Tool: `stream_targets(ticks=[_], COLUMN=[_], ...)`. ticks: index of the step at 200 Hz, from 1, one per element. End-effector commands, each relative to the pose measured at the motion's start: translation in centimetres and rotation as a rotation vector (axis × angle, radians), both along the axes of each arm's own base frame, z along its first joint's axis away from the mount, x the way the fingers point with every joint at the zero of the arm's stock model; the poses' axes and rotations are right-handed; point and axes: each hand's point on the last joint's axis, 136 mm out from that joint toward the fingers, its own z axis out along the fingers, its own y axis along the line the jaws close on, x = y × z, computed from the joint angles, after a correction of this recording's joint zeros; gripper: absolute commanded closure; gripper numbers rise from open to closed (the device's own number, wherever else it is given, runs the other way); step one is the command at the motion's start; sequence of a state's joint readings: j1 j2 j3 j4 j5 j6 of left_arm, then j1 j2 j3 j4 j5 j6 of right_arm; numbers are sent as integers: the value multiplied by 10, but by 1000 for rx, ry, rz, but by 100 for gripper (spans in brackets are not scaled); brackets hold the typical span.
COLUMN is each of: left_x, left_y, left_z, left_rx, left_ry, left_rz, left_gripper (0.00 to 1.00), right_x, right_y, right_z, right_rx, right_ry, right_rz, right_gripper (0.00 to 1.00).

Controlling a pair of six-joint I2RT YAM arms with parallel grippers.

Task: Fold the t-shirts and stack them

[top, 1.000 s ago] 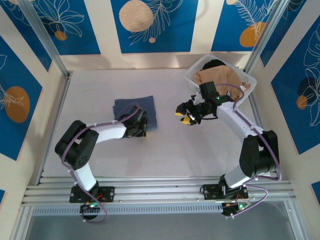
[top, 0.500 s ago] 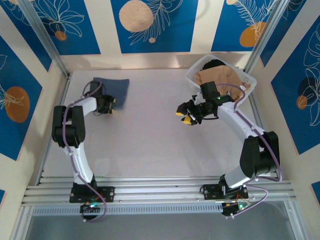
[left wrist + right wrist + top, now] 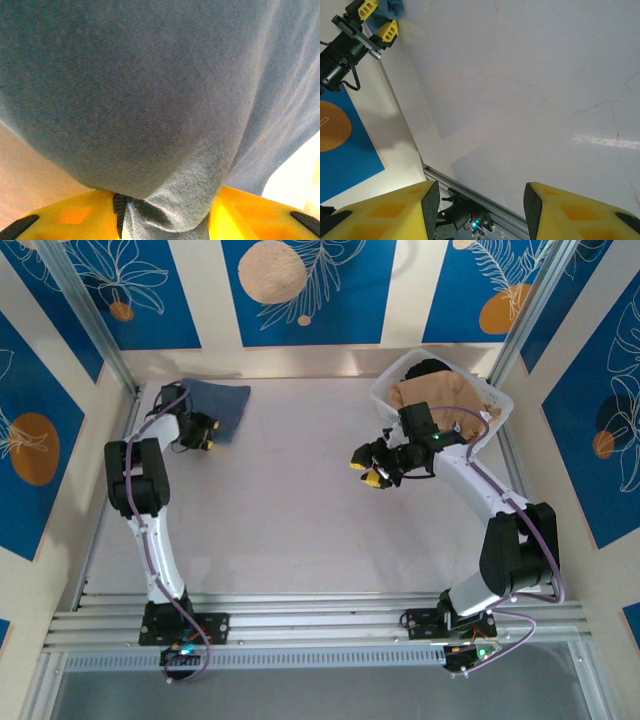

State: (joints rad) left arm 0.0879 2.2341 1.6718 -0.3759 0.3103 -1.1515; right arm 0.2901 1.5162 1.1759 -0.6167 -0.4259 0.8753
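Note:
The folded slate-blue t-shirt point(image 3: 222, 402) lies in the far left corner of the table. My left gripper point(image 3: 205, 430) is at its near edge, part open around a fold of the cloth. In the left wrist view the blue t-shirt point(image 3: 150, 90) bulges over my left gripper point(image 3: 165, 220), pinched between the yellow fingers point(image 3: 75, 217). The tan-beige t-shirt point(image 3: 445, 395) sits bunched in the white basket point(image 3: 385, 400) at the back right. My right gripper point(image 3: 368, 468) hovers left of the basket, open and holding nothing. The right wrist view shows my right gripper point(image 3: 481, 200) open above bare table.
A dark garment point(image 3: 430, 368) lies behind the tan shirt in the basket. Metal frame posts stand at both back corners, and a rail point(image 3: 320, 625) runs along the near edge. The right wrist view catches the left gripper point(image 3: 375, 20) far off with the blue cloth point(image 3: 390, 7).
The left arm has swung the blue shirt from the table's middle-left out to the far left corner. The right arm has stayed still.

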Motion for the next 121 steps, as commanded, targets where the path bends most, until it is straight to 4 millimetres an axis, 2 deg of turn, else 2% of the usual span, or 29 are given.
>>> stream_targets(ticks=[1, 26, 43, 55, 66, 67, 68, 69, 72, 80, 86, 90, 92, 121], left_x=[-9, -10, -12, -14, -15, -15, -15, -15, -16, -19, -22, -26, -29, -79], left_y=[-34, -45, -41, -35, -29, -29, -28, -27, -26, -24, -21, -20, -20, -4], left_z=[-14, -4, 8, 25, 50, 52, 55, 57, 65, 87, 103, 114, 120, 188], left_rx=[-66, -87, -65, -25, 27, 32, 38, 43, 58, 94, 127, 152, 165, 369], left_ry=[56, 28, 12, -14, -64, -70, -77, -83, -103, -151, -184, -200, -206, -283], left_rz=[-25, -8, -8, -16, -34, -37, -38, -40, -47, -67, -88, -103, -111, -191], left_gripper=[54, 48, 40, 33, 23, 19, 9, 5, 0, 0, 0, 0, 0, 0], right_x=[-1, -4, -6, -8, -9, -9, -9, -9, -9, -9, -9, -8, -8, -2], right_y=[6, 10, 11, 11, 8, 8, 7, 7, 6, 2, -3, -6, -8, -40], right_z=[11, 12, 15, 18, 21, 22, 22, 22, 24, 27, 31, 34, 35, 55], right_rx=[13, 15, 17, 11, 0, -1, -3, -4, -8, -27, -45, -58, -65, -174], right_ry=[-20, -28, -45, -67, -91, -94, -97, -99, -108, -131, -149, -162, -168, -233], right_rz=[6, 16, 27, 32, 29, 29, 28, 27, 26, 16, 6, -1, -6, -96], right_gripper=[49, 49, 49, 48, 45, 44, 44, 43, 41, 36, 19, 4, 0, 1])
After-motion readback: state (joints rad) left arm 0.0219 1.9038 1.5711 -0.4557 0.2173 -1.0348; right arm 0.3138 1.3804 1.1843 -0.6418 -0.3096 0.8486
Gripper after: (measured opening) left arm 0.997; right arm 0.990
